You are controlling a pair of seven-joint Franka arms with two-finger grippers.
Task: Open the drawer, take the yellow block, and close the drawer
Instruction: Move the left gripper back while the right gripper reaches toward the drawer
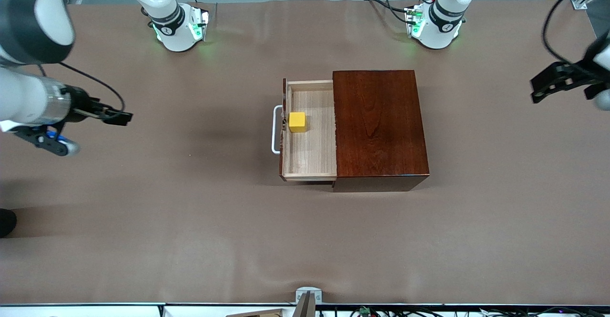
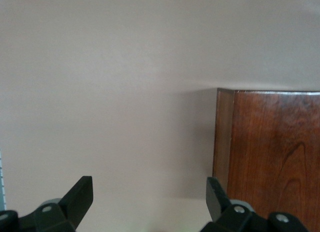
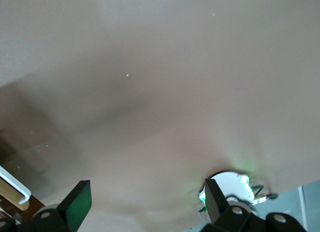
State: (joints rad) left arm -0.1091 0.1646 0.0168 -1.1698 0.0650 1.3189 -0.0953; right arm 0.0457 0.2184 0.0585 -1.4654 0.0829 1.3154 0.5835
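Observation:
The dark reddish-brown wooden box (image 1: 379,121) stands mid-table. Its drawer (image 1: 310,157) is pulled out toward the right arm's end, with the white bar handle (image 1: 275,130) on its front. The yellow block (image 1: 297,122) lies inside the drawer just behind the drawer front. My right gripper (image 1: 116,115) is open and empty, over the table well off from the handle. My left gripper (image 1: 541,88) is open and empty, over the table at the left arm's end, away from the box. The box's corner shows in the left wrist view (image 2: 270,152).
The brown table cover (image 1: 190,221) lies all around the box. The two arm bases (image 1: 178,28) (image 1: 436,26) stand along the edge farthest from the front camera. The right wrist view shows a bit of the white handle (image 3: 12,184) and the right arm's base (image 3: 230,184).

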